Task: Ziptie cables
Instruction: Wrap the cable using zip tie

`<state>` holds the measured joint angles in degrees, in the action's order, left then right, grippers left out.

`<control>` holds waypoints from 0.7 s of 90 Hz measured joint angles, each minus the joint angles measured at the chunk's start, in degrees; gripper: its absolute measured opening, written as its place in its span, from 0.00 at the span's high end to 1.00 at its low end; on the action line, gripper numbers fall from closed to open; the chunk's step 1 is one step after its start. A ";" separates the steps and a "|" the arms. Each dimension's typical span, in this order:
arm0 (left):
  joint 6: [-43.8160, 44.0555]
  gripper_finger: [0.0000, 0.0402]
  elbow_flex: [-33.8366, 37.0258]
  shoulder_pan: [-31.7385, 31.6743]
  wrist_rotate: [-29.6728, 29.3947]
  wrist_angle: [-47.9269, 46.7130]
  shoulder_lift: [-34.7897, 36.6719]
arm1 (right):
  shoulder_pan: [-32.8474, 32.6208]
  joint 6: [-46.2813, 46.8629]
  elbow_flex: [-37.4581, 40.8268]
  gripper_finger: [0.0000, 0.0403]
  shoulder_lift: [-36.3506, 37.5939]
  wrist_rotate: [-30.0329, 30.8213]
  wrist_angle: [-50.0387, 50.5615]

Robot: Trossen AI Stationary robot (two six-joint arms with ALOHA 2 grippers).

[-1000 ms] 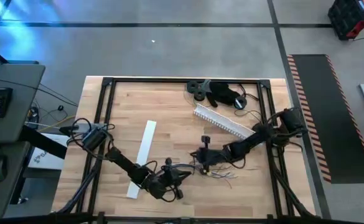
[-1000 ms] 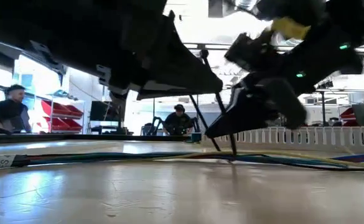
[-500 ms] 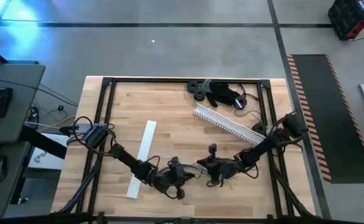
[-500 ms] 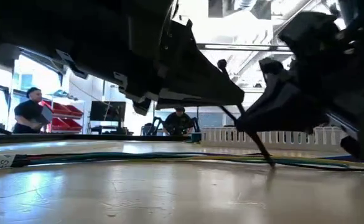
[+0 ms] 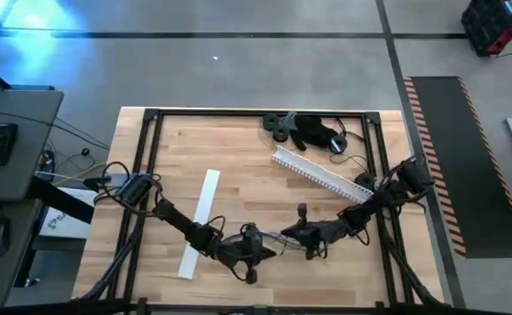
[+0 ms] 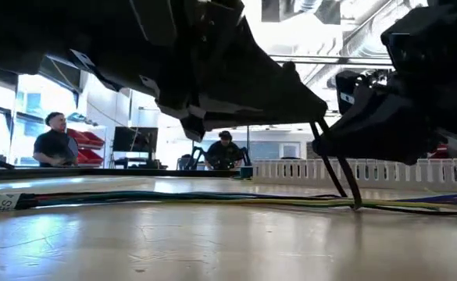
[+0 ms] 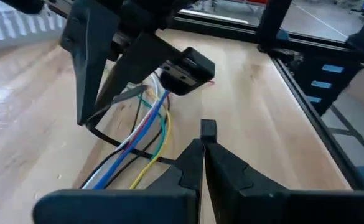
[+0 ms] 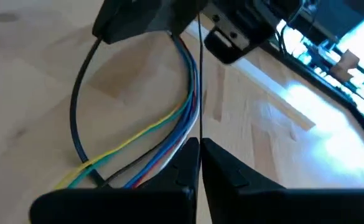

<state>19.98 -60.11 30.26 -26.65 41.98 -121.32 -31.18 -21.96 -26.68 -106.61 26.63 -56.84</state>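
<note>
The wooden bench (image 5: 238, 149) carries everything, framed by a black rail around its edges. Both dark arms reach in toward the middle of its near edge, meeting head to head.

The white comb-toothed rail (image 5: 319, 173) lies slantwise toward the far right corner, and a flat white strip (image 5: 200, 223) lies lengthwise left of centre. A heap of black parts (image 5: 308, 131) sits at the far edge.

The left gripper (image 5: 254, 249) is low over the near edge, and its fingers (image 7: 197, 162) are pressed together, pinching a thin black tie strap that loops around the cables (image 7: 145, 127). The right gripper (image 5: 301, 237) faces it, just beside it, and its fingers (image 8: 191, 165) are likewise closed tight on a thin black strand that runs up from between them.

The cables lie as one slim bundle between the two grippers, near the middle of the near edge; blue, white, red, yellow and green wires show in both wrist views.
</note>
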 joint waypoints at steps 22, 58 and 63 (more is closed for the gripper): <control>-0.58 1.00 -0.02 -1.51 7.70 2.58 0.00 | -0.51 -6.80 -0.55 1.00 0.00 -0.26 -0.02; 1.44 1.00 -0.02 -4.22 15.80 4.27 -0.02 | -0.85 -16.84 -0.57 1.00 0.00 2.19 -1.39; 1.84 1.00 -0.02 -4.44 16.29 4.31 -0.02 | -0.85 -17.40 -0.57 1.00 0.00 2.30 -1.40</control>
<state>21.82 -60.14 25.82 -10.36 46.28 -121.34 -32.03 -39.35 -27.24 -106.61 28.93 -58.24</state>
